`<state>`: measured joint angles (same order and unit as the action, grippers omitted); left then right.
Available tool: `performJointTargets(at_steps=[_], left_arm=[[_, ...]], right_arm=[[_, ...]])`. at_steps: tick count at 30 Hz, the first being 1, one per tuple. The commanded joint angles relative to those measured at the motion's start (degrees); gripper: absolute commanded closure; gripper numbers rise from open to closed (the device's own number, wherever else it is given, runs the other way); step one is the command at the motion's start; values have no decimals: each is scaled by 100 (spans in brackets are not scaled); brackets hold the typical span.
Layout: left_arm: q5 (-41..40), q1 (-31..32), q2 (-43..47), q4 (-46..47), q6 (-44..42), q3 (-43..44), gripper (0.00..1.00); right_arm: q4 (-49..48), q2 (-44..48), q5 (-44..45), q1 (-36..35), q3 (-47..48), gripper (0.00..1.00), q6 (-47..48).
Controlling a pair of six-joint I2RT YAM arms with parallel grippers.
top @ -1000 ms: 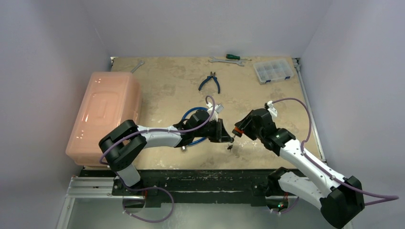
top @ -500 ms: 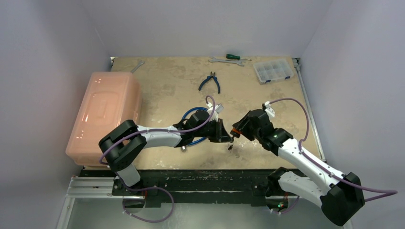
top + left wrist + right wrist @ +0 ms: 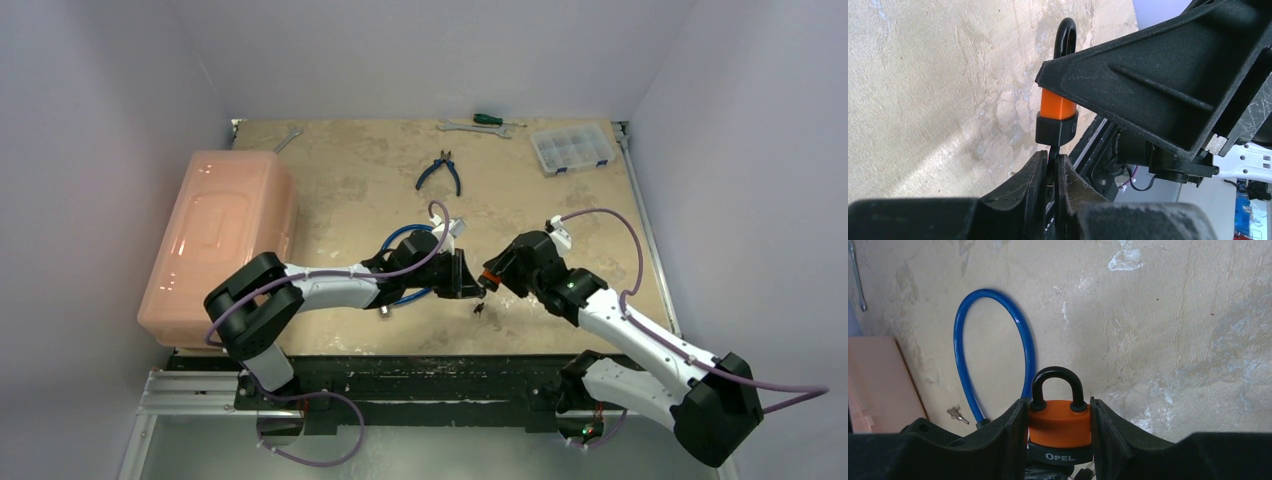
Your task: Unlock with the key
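Both arms meet over the near middle of the tabletop (image 3: pixel 350 190), tips almost nose to nose. The right pincer (image 3: pixel 492 277) is clamped on the padlock (image 3: pixel 1060 422), one finger on each narrow side of its orange body. The lock sits upright in the right wrist view, held up off the surface, with its black shackle (image 3: pixel 1056 374) standing above the fingers and both legs seated in the body. The black base reads OPEL.

The left pincer (image 3: pixel 1052 159) is nearly shut, pinching the key (image 3: pixel 1053 149), a thin dark strip between its two fingers. From the left wrist camera the key runs straight to the padlock's black base and meets it there (how far it goes in, I cannot tell from here).

Beneath and behind the arms a blue cable loop (image 3: pixel 1030 360) lies flat on the tabletop, and a small silvery key (image 3: pixel 955 413) lies just beside its lower end. A pink plastic box (image 3: pixel 220 240) fills the left side of the tabletop. Toward the far edge lie blue-handled pliers (image 3: pixel 440 172), a clear compartment case (image 3: pixel 572 148) at the right, a wrench (image 3: pixel 470 127) with a green-handled screwdriver (image 3: pixel 487 118) just behind it, and another wrench (image 3: pixel 286 139) near the far left corner, all well apart from the pincers.
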<state>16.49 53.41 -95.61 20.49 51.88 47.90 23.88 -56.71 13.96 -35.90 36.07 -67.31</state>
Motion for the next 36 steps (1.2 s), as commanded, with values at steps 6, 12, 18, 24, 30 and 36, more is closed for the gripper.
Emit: performJointTargets(at_steps=[6, 12, 18, 24, 30, 36], left_arm=[[-658, -146, 377, 708, -261, 169, 100], [-477, -146, 539, 1118, -282, -179, 73], [-383, -144, 659, 1215, -278, -349, 66], [-270, -131, 914, 1274, -302, -600, 64], [-249, 13, 1120, 1199, -420, -737, 64], [-263, 47, 1133, 1143, -455, -874, 61]], right_arm=[[312, 151, -468, -220, 192, 100, -107], [653, 274, -153, -223, 407, 100, -185], [629, 328, -236, -223, 405, 100, -365], [657, 351, -225, -218, 420, 100, -460], [723, 351, -154, -222, 528, 100, -471], [740, 386, -148, -214, 542, 100, -484]])
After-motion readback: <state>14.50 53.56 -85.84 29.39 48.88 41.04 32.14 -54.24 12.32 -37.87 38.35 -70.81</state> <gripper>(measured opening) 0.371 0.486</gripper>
